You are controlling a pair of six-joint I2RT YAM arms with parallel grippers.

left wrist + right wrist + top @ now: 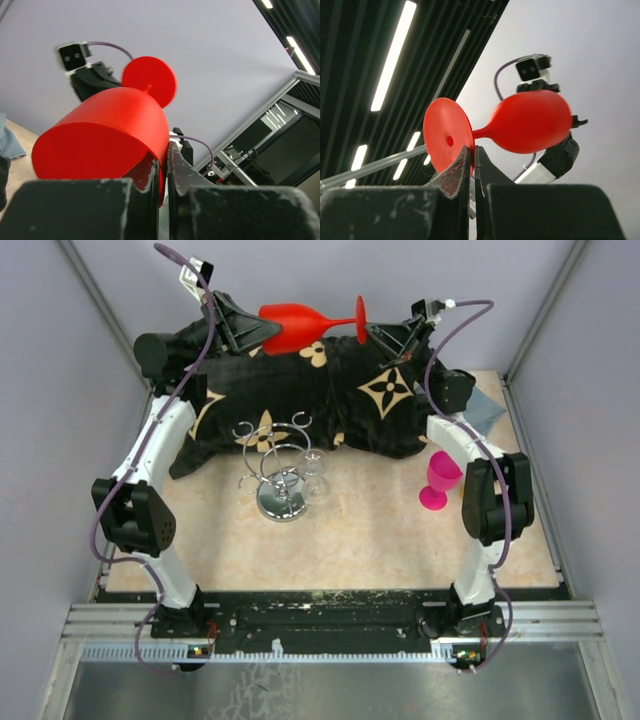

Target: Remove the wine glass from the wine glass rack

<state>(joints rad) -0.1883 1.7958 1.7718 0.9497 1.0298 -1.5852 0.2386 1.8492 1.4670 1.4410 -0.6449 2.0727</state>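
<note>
Aloft, horizontal: red wine glass (300, 326), well apart from wine glass rack (278, 468) standing on desk (390, 540); left end effector (262, 336) closed tight on bowl rim, right end effector (371, 332) pinching foot disc.

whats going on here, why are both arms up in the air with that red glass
The two arms hold a red wine glass sideways in the air between them. The left gripper pinches the rim of the bowl and the right gripper pinches the foot. Below, the chrome rack has a clear glass at its side; whether that one hangs on it is unclear. A pink glass stands upright by the right arm.
</note>
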